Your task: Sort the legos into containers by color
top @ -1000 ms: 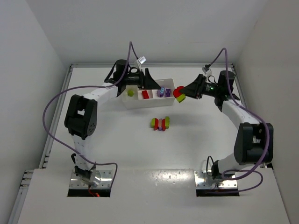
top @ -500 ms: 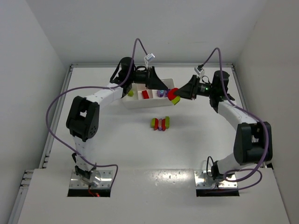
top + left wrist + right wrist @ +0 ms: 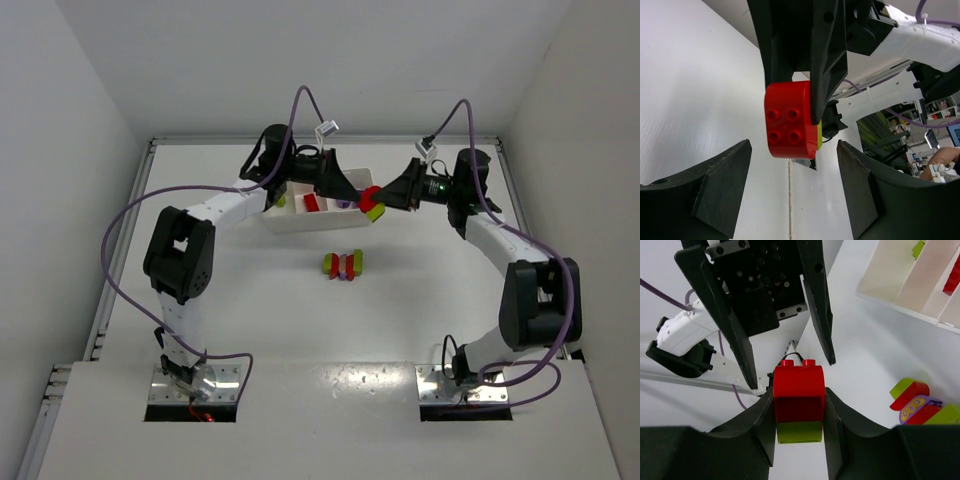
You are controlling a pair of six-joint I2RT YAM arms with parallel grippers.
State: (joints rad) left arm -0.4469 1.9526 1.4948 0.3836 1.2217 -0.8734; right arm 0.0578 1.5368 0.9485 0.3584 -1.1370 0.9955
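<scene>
Left hand: my left hand (image 3: 348, 189) reaches out over the right end of the tray. Its fingers (image 3: 715, 185) are spread wide and hold nothing.
Tray: the white rectangular plastic tray (image 3: 308, 223) sits on the table (image 3: 250, 300) under that arm. A yellow-green brick (image 3: 281, 200) lies in its left compartment and a red brick (image 3: 311, 203) in the middle one. A purple piece (image 3: 342, 204) shows in the right one, half hidden by my hand.
Stack: the two-brick plastic stack, red on yellow-green (image 3: 372, 203), hangs just off the tray's right end, between my two hands.
Right hand: my right hand (image 3: 388, 195) is clamped on the stack from both sides, with the red end between the fingertips and the yellow-green end sticking out toward my bases.
Axis: the stack's long axis runs across the line from hand to hand. The red end, four studs showing, points away from my bases.
Line-up: in the left wrist view the red end sits centred in the gap between my open left fingers, about level with their tips. Whether it is already between them I cannot tell.
Nearer arm: the left hand is free and faces the stack from the side. I judge it should advance across that axis and close on the yellow-green half only, which sticks out.
Loose clump: a stuck-together clump of yellow-green, red and purple bricks (image 3: 343, 264) lies on the table nearer my bases, well apart from both hands.
</scene>
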